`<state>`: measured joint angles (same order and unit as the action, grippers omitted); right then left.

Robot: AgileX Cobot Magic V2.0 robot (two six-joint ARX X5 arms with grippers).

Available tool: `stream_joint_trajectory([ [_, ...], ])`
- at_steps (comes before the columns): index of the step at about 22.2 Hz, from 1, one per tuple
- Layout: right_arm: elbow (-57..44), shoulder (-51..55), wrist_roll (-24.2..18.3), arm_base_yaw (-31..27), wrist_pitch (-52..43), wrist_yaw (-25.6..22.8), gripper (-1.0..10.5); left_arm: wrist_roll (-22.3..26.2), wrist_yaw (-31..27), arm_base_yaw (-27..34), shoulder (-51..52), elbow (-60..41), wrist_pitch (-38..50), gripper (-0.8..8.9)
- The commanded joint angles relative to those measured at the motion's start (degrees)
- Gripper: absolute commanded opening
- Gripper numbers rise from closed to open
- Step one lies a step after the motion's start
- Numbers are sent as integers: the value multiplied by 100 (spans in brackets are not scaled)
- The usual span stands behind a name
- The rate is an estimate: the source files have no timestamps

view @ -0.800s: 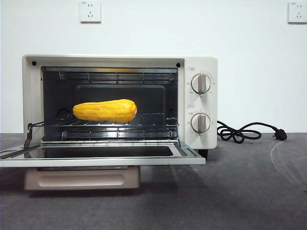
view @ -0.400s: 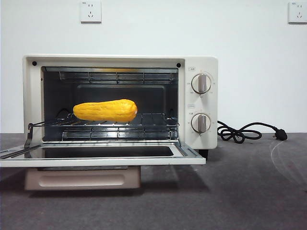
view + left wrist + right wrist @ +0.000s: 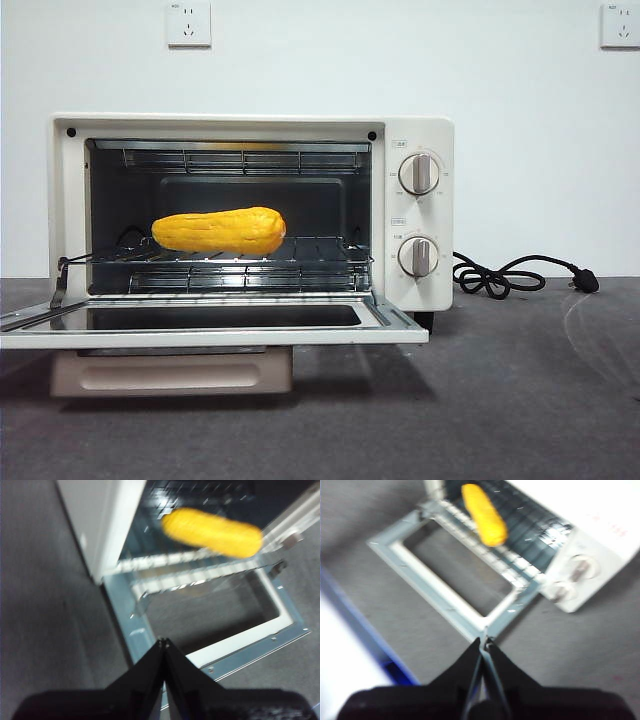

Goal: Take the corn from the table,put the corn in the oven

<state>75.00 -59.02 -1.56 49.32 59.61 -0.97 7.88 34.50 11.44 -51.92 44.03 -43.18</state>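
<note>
White wall with 2 sockets [image 3: 189, 24] backed a dark grey table [image 3: 500, 400] where the cream oven [image 3: 415, 215] stood with its glass door [image 3: 215, 322] dropped flat toward the camera. Inside, the corn [image 3: 220, 230] lay lengthwise on the wire rack [image 3: 300, 262], toward the side away from the 2 knobs [image 3: 418, 173], its tapered end pointing to the oven wall; it rested free, with nothing touching it. That placement suggested the delivery itself was complete, the cob sitting far enough in that the door could probably swing up past it. Neither arm appeared in the front view. From its wrist camera, the left gripper [image 3: 164, 642] hung above the door's outer corner, well apart from the corn [image 3: 212, 526], its 2 black jaws pressed together and carrying nothing. The right gripper [image 3: 483, 641] hovered over the opposite corner of the door [image 3: 445, 600], nearer the knobs [image 3: 580, 567], its jaws likewise together and empty. Both seemed pulled clear so as not to foul the open door or the rack. A black power cord [image 3: 500, 275] lay coiled on the table beside the oven, unplugged from the wall.
</note>
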Motion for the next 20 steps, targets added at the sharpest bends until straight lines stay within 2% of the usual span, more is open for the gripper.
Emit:
stream_joint_trajectory([
  [1,-15,4,-291,-448,2,1091,-11,-35,173,149,-431,-61,122,-9],
  [4,-15,0,-492,-844,31,1606,-11,-37,533,225,-1187,-59,326,-8],
  [11,-15,0,-667,-1008,15,1596,-10,-131,446,289,-2765,-42,400,-8],
  [15,-15,0,-767,-1008,-2,1596,-10,-170,378,284,-3102,-44,551,-8],
  [18,-15,0,-774,-1008,-2,1598,-9,-212,20,258,-3255,-44,599,-8],
  [20,-15,0,-782,-1008,-2,1598,-9,-232,0,208,-3340,-44,658,-8],
])
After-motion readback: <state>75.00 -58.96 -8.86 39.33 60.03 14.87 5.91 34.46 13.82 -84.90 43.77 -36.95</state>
